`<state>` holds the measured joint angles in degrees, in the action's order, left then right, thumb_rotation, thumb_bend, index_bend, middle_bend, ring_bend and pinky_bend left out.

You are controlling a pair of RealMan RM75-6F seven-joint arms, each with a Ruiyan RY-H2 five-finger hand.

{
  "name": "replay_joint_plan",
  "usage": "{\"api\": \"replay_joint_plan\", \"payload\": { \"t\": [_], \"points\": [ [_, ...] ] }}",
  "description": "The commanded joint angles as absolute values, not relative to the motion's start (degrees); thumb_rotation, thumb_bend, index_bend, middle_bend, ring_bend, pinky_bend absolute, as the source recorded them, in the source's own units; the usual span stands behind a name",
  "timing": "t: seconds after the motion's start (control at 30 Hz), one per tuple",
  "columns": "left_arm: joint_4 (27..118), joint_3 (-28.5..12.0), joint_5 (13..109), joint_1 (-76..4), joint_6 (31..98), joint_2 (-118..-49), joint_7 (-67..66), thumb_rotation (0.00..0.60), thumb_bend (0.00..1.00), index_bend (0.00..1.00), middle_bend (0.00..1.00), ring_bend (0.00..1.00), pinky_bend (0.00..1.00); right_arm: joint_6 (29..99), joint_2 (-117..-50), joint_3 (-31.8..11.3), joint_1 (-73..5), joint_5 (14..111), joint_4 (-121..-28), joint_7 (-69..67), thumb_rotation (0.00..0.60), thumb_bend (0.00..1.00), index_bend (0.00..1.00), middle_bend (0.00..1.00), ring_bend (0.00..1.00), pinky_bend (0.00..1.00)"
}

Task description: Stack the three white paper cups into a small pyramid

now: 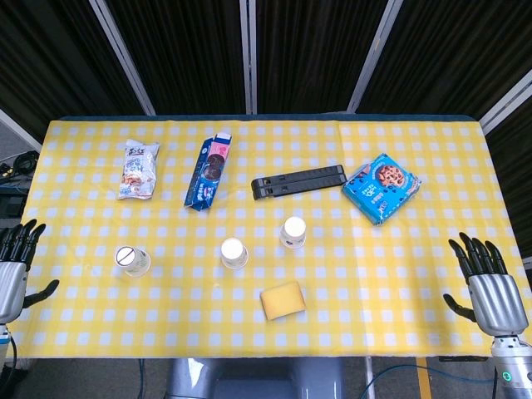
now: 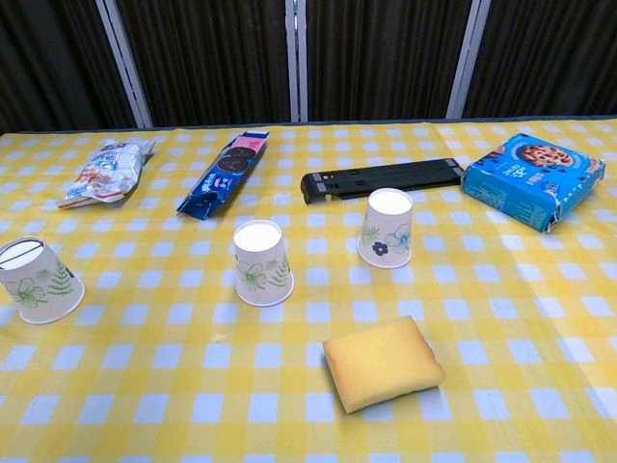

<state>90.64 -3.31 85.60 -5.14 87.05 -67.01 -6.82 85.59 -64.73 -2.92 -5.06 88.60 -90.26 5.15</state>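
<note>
Three white paper cups with leaf and flower prints stand upside down and apart on the yellow checked table. The left cup (image 1: 132,260) (image 2: 39,281) is nearest the left edge, the middle cup (image 1: 233,253) (image 2: 262,261) sits centrally, and the right cup (image 1: 293,231) (image 2: 387,227) is slightly further back. My left hand (image 1: 15,264) is held above the table's left edge, fingers spread and holding nothing. At the front right corner my right hand (image 1: 489,287) is likewise spread and holding nothing. Neither hand appears in the chest view.
A yellow sponge (image 1: 283,300) (image 2: 383,362) lies in front of the cups. Behind them are a snack bag (image 1: 138,169), a blue cookie sleeve (image 1: 209,171), a black flat bar (image 1: 299,180) and a blue cookie box (image 1: 381,188).
</note>
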Motion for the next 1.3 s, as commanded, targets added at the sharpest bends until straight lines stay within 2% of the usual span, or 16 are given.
{"api": "replay_joint_plan", "payload": {
  "t": [0.03,0.97,1.13,1.3],
  "points": [
    [90.7,-3.3,85.6,-5.1,87.0,-67.0,-6.7,0.600,0.19,0.00,0.00,0.00,0.00,85.6,-64.7,-3.0,-5.0,88.5,-90.3,5.2,0.600,0.09,0.00,0.00,0.00,0.00],
    [92.8,-2.3,85.6,-6.0,84.3,-66.0,-8.4,0.600,0.19,0.01,0.00,0.00,0.00,85.4,-64.2,-3.4,-5.0,87.7,-90.1,2.5,0.600,0.09,0.00,0.00,0.00,0.00],
    [94.9,-2.5,85.3,-7.4,81.8,-65.5,-8.9,0.600,0.19,0.20,0.00,0.00,0.00,85.6,-63.8,-3.5,-4.9,87.7,-90.3,1.5,0.600,0.09,0.00,0.00,0.00,0.00],
    [97.9,-3.1,84.3,-10.2,77.5,-64.2,-10.9,0.600,0.19,0.27,0.00,0.00,0.00,85.5,-63.6,-3.5,-4.9,87.5,-90.4,0.9,0.600,0.09,0.00,0.00,0.00,0.00]
  ]
}}
